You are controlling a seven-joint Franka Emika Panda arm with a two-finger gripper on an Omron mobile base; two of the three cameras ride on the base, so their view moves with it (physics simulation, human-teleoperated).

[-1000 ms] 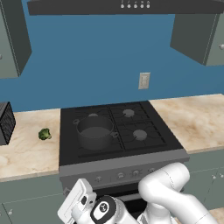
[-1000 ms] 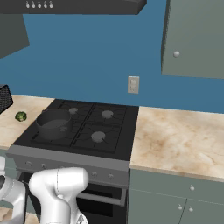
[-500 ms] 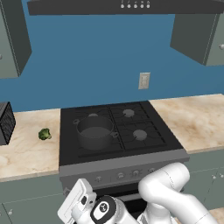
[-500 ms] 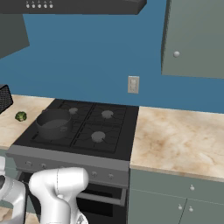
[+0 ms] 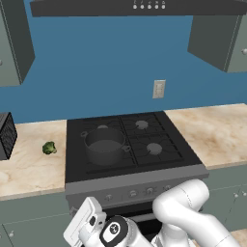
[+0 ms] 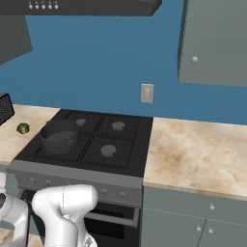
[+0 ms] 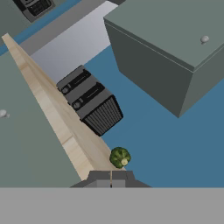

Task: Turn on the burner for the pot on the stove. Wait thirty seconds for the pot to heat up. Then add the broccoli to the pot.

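Note:
The dark grey pot point(image 5: 104, 144) point(image 6: 59, 136) stands on the front left burner of the black stove point(image 5: 159, 161) point(image 6: 130, 144). A row of small knobs point(image 5: 132, 194) runs along the stove's grey front panel. The broccoli point(image 5: 49, 147) point(image 6: 22, 128) point(image 7: 119, 157) lies on the counter left of the stove. My hand point(image 5: 86, 224) hangs low in front of the stove, slightly above counter height, pointing up and left. In the hand view my gripper point(image 7: 111, 178) shows its two tips pressed together with nothing between them, just under the broccoli.
A black slotted toaster point(image 5: 6, 135) point(image 6: 5, 108) point(image 7: 89, 100) stands on the counter left of the broccoli. Grey wall cabinets point(image 7: 175, 52) hang above. Beige counter point(image 6: 193, 154) stretches right of the stove, and a wall outlet point(image 5: 158, 89) sits behind it.

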